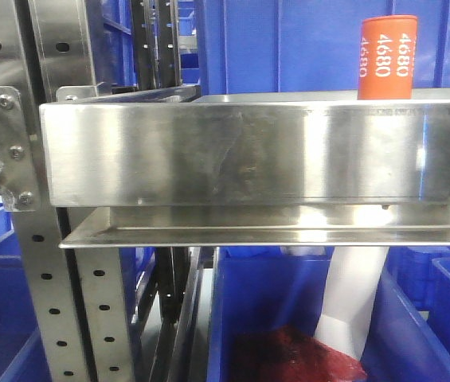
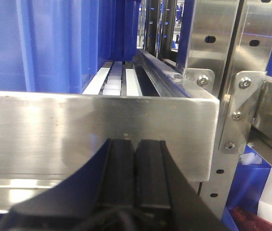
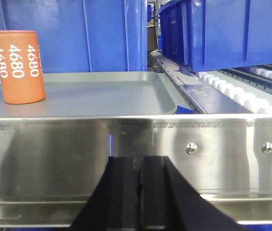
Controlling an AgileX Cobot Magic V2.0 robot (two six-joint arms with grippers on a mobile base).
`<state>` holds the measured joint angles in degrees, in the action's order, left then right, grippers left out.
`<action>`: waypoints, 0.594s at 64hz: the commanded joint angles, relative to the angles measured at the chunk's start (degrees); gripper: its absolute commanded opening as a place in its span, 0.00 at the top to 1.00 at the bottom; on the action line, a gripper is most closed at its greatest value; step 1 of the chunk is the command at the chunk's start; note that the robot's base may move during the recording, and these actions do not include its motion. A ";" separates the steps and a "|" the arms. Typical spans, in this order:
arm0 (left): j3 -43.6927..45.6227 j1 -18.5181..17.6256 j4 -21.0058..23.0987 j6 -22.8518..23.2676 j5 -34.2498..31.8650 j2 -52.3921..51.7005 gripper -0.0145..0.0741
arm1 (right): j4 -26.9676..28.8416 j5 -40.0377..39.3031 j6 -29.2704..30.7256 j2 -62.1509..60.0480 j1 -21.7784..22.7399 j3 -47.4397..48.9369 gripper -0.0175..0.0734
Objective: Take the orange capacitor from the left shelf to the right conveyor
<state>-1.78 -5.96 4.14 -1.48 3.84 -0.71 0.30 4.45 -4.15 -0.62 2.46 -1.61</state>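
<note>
Facing the tall front lip of the left shelf (image 3: 126,144), the right gripper (image 3: 139,166) sits low and close to the steel. Its black fingers are drawn almost together, with only a sliver of light between them, and they hold nothing. The left gripper (image 2: 136,144) has its fingers pressed flat against each other and is also empty. It is parked before a brushed-steel lip (image 2: 78,125) that ends at a bolted bracket (image 2: 241,115), and its wrist view does not settle whether this is the same shelf. Behind the lip and above it, the orange capacitor (image 3: 19,66) stands upright on a grey tray (image 3: 102,98), its white "4680" lettering facing out. It is well apart from either claw, and blue bins (image 3: 213,33) rise at its back. The front camera shows it toward the right-hand end of the lip, with nearly all of it clearing the steel. White rollers (image 3: 237,94) run away behind the lip on the side opposite the capacitor. By this evidence the job has barely begun: the capacitor is untouched on its shelf, and neither claw has risen above the lip or spread to receive it. The reach over the lip, the grasp, the lift and the carry all remain to be done. The right conveyor, where the part must end up, appears in the right wrist view.
</note>
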 commanded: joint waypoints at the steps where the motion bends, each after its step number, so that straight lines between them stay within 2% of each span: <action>1: 0.27 -0.04 0.10 0.08 -5.09 -0.66 0.98 | 0.05 -5.24 0.30 -0.80 -0.05 0.24 0.75; 38: 0.27 -0.04 0.10 0.08 -5.09 -0.66 0.98 | 0.05 -5.24 0.30 -0.80 -0.05 0.24 0.75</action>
<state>-1.78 -5.96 4.14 -1.48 3.84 -0.71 0.30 4.45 -4.15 -0.62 2.46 -1.61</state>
